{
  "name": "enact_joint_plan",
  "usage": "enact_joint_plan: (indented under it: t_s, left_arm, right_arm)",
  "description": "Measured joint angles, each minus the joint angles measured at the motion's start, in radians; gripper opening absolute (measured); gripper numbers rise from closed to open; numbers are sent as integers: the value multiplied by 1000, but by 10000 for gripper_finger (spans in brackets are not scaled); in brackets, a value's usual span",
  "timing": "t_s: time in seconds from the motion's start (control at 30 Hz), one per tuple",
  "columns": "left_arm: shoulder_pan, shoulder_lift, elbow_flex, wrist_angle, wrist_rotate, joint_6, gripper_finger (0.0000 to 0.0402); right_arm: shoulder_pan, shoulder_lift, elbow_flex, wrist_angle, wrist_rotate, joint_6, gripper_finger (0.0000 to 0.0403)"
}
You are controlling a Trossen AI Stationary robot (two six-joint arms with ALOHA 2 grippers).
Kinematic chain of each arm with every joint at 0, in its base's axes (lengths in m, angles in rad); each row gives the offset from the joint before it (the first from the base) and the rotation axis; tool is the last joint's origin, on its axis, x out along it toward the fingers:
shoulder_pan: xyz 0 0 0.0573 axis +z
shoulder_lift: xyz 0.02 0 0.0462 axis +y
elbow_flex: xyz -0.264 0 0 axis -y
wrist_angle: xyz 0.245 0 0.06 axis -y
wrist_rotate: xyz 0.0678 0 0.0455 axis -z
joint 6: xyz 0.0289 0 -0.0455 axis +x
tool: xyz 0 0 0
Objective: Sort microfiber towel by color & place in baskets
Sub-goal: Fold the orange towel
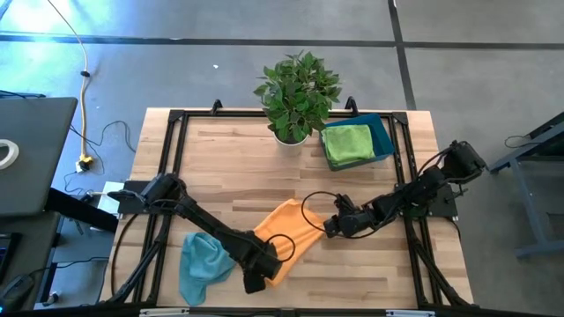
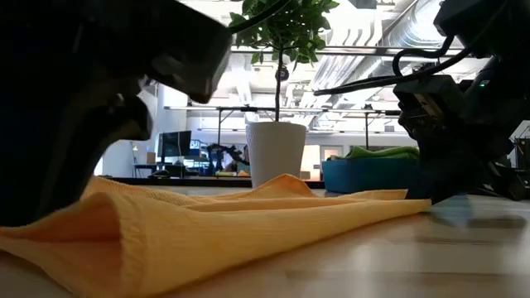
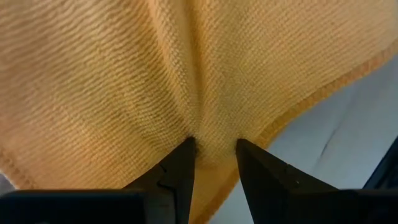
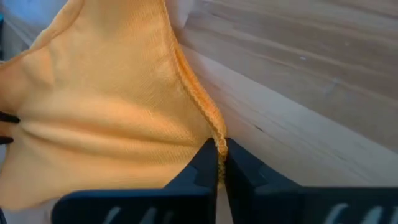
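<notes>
An orange towel [image 1: 286, 231] lies spread on the middle of the wooden table [image 1: 229, 167], with a gripper at each end. My left gripper [image 1: 261, 275] is at its near-left end and my right gripper [image 1: 328, 225] at its right corner. A light blue towel [image 1: 203, 260] lies crumpled on the table near the left front. At the far right stands the dark teal basket [image 1: 385, 134], and a green towel [image 1: 346, 143] lies folded in it. My left gripper holds its two fingers part open around a bunched-up fold of the orange towel [image 3: 214, 134], close to the hemmed edge, coming from above and pointing down. Creases fan out from the fold, and the cloth around it rests on the table. My right gripper pinches the towel's hemmed corner [image 4: 217, 138] between its shut fingers, slanting down from the table's right side. The corner sits at table height [image 2: 414, 201] while the cloth beyond rises in a low ridge.
A potted plant in a white pot [image 1: 293, 132] stands at the far middle, just left of the basket. A black frame [image 1: 176, 119] runs around the table's top. Bare wood lies between the orange towel and the pot.
</notes>
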Motion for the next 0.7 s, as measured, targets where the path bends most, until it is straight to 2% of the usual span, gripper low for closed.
enact_joint_plan:
  t_s: [0.2,0.4,0.53,0.7]
  left_arm:
    - [4,0,23,-35,-12,-6,113]
    - [49,0,88,-13,-79,14,113]
    - [72,0,143,-14,-93,62,113]
    - [87,0,248,-103,-149,126,113]
  right_arm:
    - [0,-1,0,-8,10,-24,2]
    - [0,-1,0,0,12,-27,2]
    - [0,-2,0,-4,14,-28,2]
    - [-20,-11,0,-16,-7,-81,1]
